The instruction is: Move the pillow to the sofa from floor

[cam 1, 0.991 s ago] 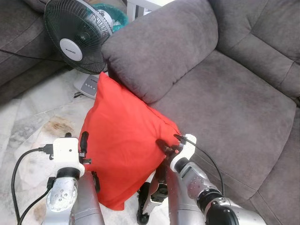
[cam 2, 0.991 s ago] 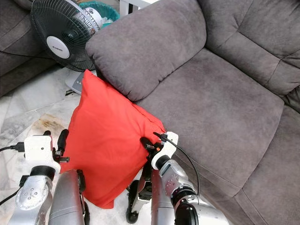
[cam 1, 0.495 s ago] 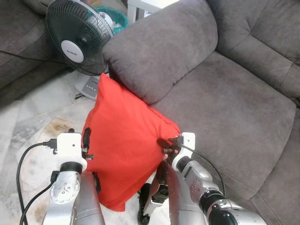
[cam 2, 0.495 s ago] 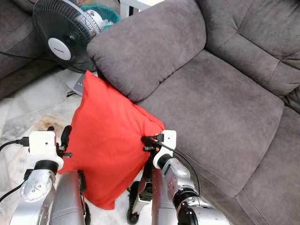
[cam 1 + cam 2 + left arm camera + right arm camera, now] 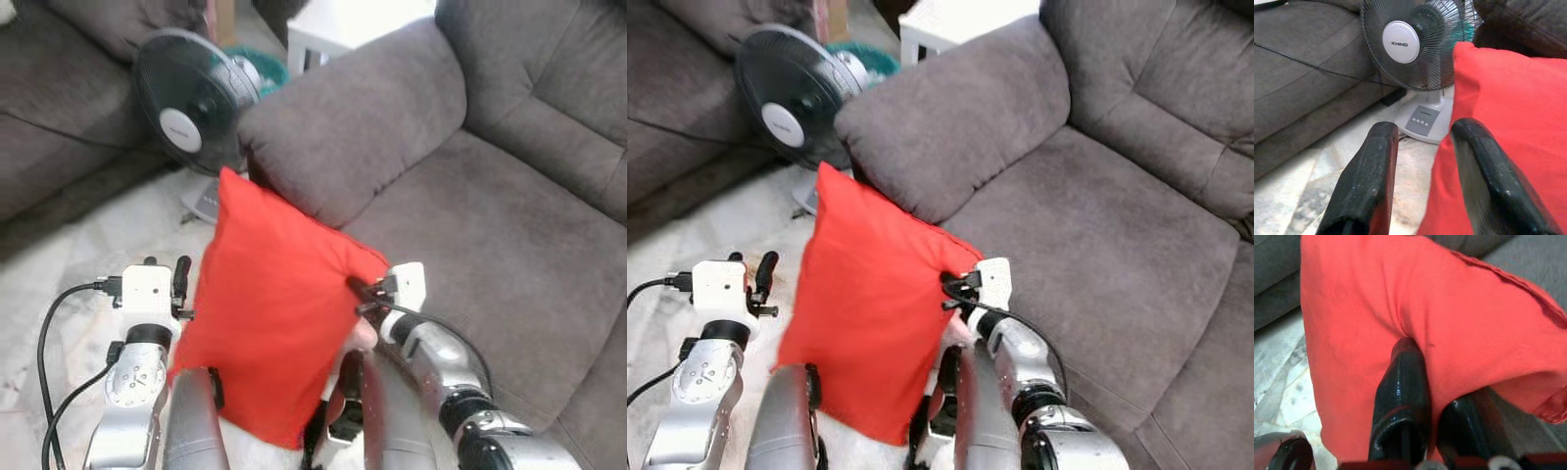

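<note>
**Q:** Where does the bright red square fabric pillow [image 5: 279,313] sit?

**A:** I see it standing on one lower corner, upright, between my two arms. Its top corner points at the rounded armrest of the grey plush fabric sofa [image 5: 509,215]. Its right-hand edge is at the front edge of the seat cushion; I cannot tell whether it rests there. Its lower corner hangs near the pale marble tiled floor [image 5: 69,264], between my arms.

**Q:** State of the right gripper [image 5: 1442,401]?

**A:** In the right wrist view its two black fingers are pressed close together, pinching a fold of the red fabric. One finger [image 5: 1400,396] lies on the cloth, which wraps between the pair. In the head views this gripper is at the pillow's right edge, beside the seat cushion.

**Q:** And the left gripper [image 5: 1425,166]?

**A:** Its fingers are spread apart. One finger [image 5: 1484,171] is just left of the pillow's left edge; the other is over bare floor.

**Q:** Surroundings?

**A:** A black-caged round pedestal fan on a grey-white base [image 5: 191,113] stands on the floor behind the pillow, just beside the armrest. A second grey sofa [image 5: 59,108] lies along the far left edge of the floor.
</note>
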Available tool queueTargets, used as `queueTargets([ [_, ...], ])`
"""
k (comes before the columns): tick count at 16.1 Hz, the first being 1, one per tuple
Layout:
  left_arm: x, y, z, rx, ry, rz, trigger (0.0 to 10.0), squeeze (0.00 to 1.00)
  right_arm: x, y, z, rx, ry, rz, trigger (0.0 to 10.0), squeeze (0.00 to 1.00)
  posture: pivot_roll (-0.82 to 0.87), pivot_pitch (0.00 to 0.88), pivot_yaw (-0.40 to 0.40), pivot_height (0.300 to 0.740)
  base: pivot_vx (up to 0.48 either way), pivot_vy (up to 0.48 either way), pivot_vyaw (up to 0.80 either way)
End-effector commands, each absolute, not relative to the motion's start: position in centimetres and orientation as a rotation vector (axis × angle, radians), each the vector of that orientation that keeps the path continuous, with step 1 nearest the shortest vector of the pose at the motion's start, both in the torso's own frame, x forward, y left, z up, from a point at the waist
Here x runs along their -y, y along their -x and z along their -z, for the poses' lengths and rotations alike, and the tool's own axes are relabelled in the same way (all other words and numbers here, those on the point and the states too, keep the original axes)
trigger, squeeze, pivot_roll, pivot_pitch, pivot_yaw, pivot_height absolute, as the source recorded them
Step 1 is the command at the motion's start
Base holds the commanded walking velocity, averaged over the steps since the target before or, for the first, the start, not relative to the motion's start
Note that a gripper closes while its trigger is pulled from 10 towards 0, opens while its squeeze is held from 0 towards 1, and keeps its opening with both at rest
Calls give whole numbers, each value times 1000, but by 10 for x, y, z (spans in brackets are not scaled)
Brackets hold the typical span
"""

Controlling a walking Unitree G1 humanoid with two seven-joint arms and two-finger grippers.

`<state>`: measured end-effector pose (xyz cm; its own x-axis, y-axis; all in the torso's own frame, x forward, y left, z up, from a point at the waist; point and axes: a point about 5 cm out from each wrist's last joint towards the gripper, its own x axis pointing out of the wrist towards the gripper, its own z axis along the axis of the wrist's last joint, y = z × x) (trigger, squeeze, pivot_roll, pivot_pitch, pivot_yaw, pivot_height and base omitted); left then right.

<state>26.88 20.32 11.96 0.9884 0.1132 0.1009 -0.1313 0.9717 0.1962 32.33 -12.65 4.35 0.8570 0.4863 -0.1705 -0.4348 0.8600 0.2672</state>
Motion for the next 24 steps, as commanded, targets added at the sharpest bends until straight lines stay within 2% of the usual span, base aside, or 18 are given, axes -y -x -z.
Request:
queueTargets([
  [1,-200,-271,-117,90,-203,-92,10000,0,143,-332,-66,-89,-185,-441,10000,0,281,87,-128,568,0,0,0],
  [6,-197,-284,-113,93,-201,-61,10000,0,151,-322,-63,-24,-214,-354,10000,0,231,12,-69,568,0,0,0],
  [9,-191,-291,-112,95,-192,-22,10000,0,166,-306,-59,7,-215,-283,10000,0,184,26,-44,568,0,0,0],
  [14,-180,-291,-104,75,-176,26,10000,0,166,-296,-62,35,-205,-277,10000,0,135,48,-14,568,0,0,0],
  [17,-174,-291,-104,82,-175,55,10000,0,166,-294,-65,45,-218,-267,10000,0,145,54,-18,568,0,0,0],
  [20,-185,-282,-104,90,-178,2,10000,0,152,-293,-67,16,-214,-333,10000,0,192,64,-58,568,0,0,0],
  [24,-182,-284,-103,89,-175,17,10000,0,151,-295,-74,23,-219,-327,10000,0,172,54,-53,568,0,0,0],
])
